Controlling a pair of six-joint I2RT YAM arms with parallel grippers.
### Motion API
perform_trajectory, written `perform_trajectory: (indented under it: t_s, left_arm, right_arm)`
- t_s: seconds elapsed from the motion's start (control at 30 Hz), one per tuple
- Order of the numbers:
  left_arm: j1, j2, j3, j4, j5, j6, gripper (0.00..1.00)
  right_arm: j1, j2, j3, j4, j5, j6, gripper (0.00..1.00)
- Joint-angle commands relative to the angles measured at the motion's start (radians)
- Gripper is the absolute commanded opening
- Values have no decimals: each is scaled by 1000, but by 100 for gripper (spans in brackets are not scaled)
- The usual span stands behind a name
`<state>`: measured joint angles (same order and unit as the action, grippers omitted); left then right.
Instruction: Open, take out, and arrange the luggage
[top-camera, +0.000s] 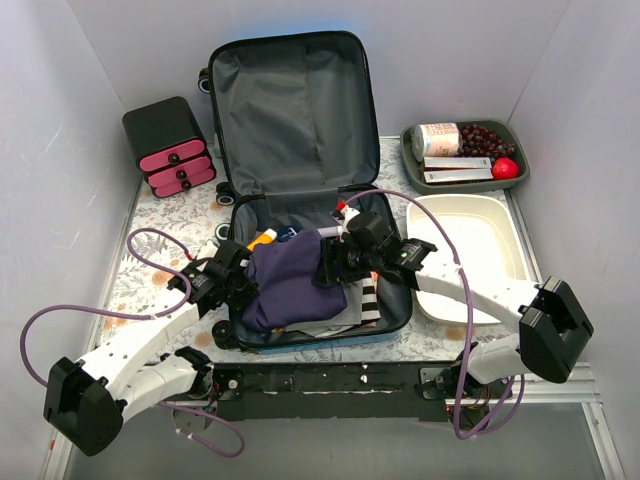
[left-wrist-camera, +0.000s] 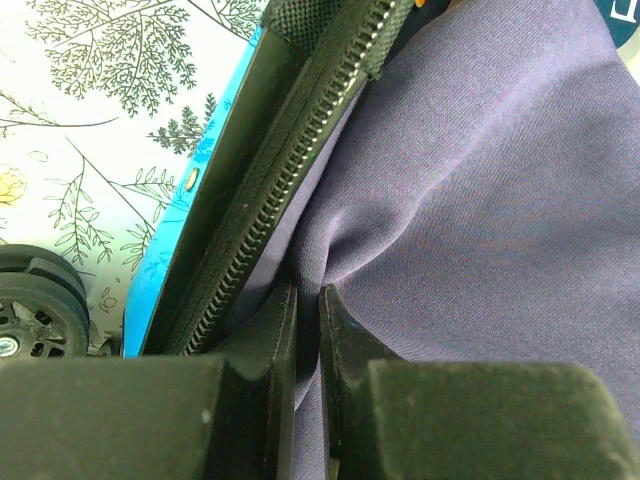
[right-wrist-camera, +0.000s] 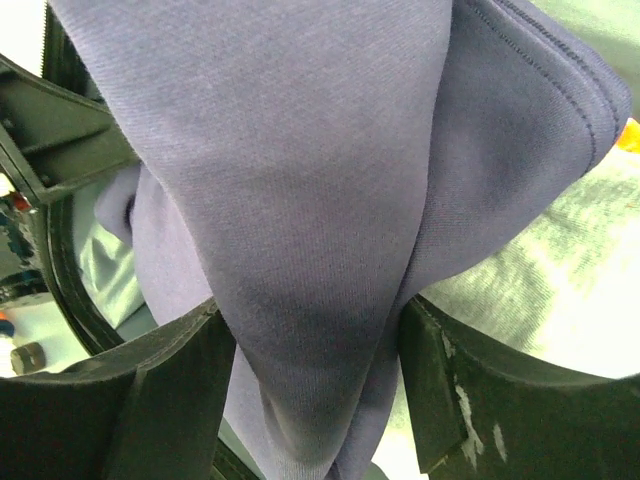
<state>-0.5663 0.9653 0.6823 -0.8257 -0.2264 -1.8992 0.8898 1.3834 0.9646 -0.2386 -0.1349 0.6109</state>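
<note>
The luggage (top-camera: 290, 110) lies open on the tabletop (top-camera: 160, 225), unpacking in hand: the left end effector (left-wrist-camera: 308, 295) pinches the purple garment (top-camera: 290, 285), the right end effector (right-wrist-camera: 312, 310) is closing on a thick fold, so both should next lift it clear together

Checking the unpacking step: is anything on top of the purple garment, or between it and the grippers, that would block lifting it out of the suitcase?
Nothing visible. The suitcase lid stands open, the purple garment lies topmost, and the left gripper and right gripper each have a fold of it between their jaws.
</note>
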Motion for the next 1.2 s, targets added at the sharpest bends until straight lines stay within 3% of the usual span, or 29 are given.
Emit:
perform_trajectory:
  t_s: [0.0,0.33,0.53,0.57,0.6,0.67,0.8,0.83,0.87,1.17]
  left_arm:
    - [6,6,-26,-75,-76,28,0]
    - [6,-8,-30,-73,-67,26,0]
    - [6,-31,-38,-47,-48,40,0]
    - [6,-30,-36,-41,-45,43,0]
    - [6,-30,-27,-38,-44,52,0]
    - [6,-34,-14,-38,-42,60,9]
    - [6,-75,34,-27,-25,89,29]
    - [6,-86,52,-24,-15,104,48]
    - [6,-100,60,-23,-11,107,54]
    - [6,-201,166,-24,6,153,98]
  right_arm:
    - [6,11,-17,97,-32,44,66]
    - [21,78,-27,62,1,82,64]
    - [26,78,-55,143,-18,70,44]
    - [26,83,-55,150,-35,69,30]
    - [28,83,-53,162,-48,60,22]
    - [31,80,-35,176,-63,30,2]
    - [40,60,26,141,-36,-58,1]
    - [40,54,36,127,-20,-75,1]
    - [40,40,60,93,16,-109,1]
    - [40,-56,178,-83,236,-290,1]
